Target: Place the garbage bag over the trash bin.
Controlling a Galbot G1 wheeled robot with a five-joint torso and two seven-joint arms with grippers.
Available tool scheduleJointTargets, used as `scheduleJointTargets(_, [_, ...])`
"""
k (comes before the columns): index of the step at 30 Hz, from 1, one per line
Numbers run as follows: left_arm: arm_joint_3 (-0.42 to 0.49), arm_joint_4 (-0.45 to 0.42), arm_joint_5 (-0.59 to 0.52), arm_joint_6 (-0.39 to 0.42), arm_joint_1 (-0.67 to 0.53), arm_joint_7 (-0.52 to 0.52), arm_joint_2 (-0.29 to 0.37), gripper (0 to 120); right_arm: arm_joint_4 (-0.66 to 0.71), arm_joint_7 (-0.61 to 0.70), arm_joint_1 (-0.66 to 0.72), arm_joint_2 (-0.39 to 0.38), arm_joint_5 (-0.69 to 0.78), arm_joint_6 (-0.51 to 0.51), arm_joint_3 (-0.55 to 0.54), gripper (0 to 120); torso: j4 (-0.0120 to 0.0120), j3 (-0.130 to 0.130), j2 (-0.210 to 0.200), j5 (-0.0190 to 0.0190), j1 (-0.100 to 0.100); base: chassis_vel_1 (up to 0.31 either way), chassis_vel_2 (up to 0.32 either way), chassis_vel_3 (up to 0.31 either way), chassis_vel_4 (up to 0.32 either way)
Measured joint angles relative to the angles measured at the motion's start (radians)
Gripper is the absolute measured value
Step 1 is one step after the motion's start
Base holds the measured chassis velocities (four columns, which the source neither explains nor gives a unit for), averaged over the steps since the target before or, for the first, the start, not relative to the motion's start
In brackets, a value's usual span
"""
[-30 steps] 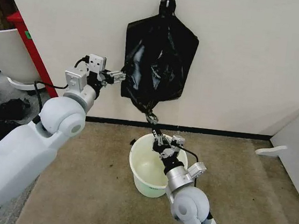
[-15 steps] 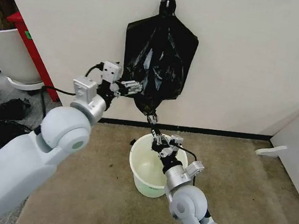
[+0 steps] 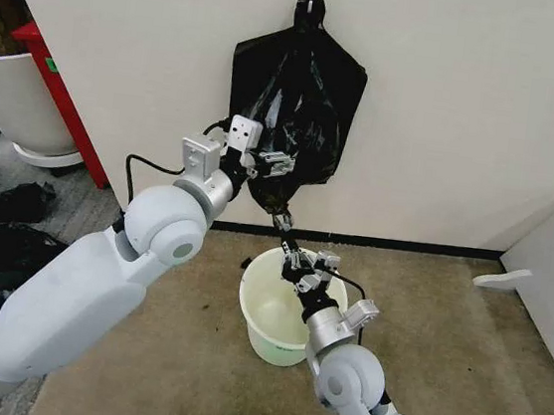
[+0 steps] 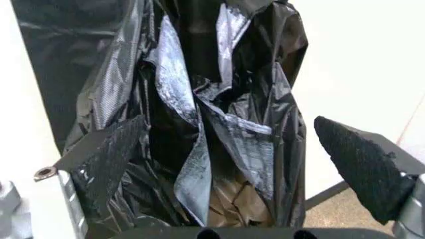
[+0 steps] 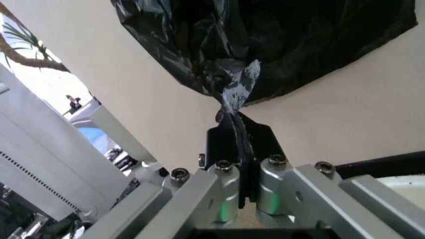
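Nearest the robot, the trash bin (image 3: 280,313) stands upright on the brown floor, mouth open, cream interior bare; no bag covers it yet. The right arm reaches up over its rim. The right gripper (image 3: 288,241) is pressed together on the lowest twisted tip of the garbage bag (image 3: 293,109); the right wrist view shows a thin strand of black film (image 5: 234,107) running down into the closed jaws. This hold appears meant to anchor the bottom corner so the bag can be drawn toward the bin.

Farther back, the left gripper (image 3: 274,162) is raised against the lower left part of the bag. In the left wrist view its two padded fingers (image 4: 106,159) stand wide apart, with crumpled folds of film lying between them. One pad lies against or just in front of the film; the other is clear of it. It grips nothing. Judged from this, it is positioned to take a second hold on the film.

Farthest, the bag hangs flat against the white wall from a hook (image 3: 310,1) by its top loop, well above the bin.
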Motion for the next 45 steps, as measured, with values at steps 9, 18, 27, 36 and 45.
scheduleJointTargets(9, [0.016, 0.020, -0.017, 0.020, -0.013, -0.021, -0.028, 100, 0.000, -0.002, -0.008, -0.003, 0.000, 0.000, 0.000, 0, 0.0000, 0.000, 0.000, -0.0001, 0.000, 0.000, 0.000, 0.000, 0.000])
scheduleJointTargets(18, [0.017, 0.051, -0.017, 0.024, -0.020, -0.037, -0.042, 97, 0.000, -0.008, -0.016, -0.001, -0.003, 0.000, -0.001, 0, 0.0000, 0.000, 0.000, -0.0001, 0.000, 0.000, 0.000, 0.000, 0.000])
scheduleJointTargets(27, [-0.019, 0.050, -0.048, 0.026, 0.007, -0.040, -0.045, 94, -0.008, -0.012, -0.025, -0.001, -0.009, 0.000, 0.002, 0, 0.0000, 0.000, 0.000, -0.0001, 0.000, 0.000, 0.000, 0.000, 0.000])
scheduleJointTargets(36, [-0.028, 0.066, -0.053, 0.022, 0.010, -0.039, -0.054, 91, -0.012, -0.013, -0.027, -0.001, -0.013, 0.000, 0.002, 0, 0.0000, 0.000, 0.000, -0.0001, 0.000, 0.000, 0.000, 0.000, 0.000])
scheduleJointTargets(45, [-0.026, 0.081, -0.051, 0.021, 0.001, -0.040, -0.060, 64, -0.014, -0.014, -0.028, -0.003, -0.013, 0.000, 0.004, 0, 0.0000, 0.000, 0.000, -0.0001, 0.000, 0.000, 0.000, 0.000, 0.000])
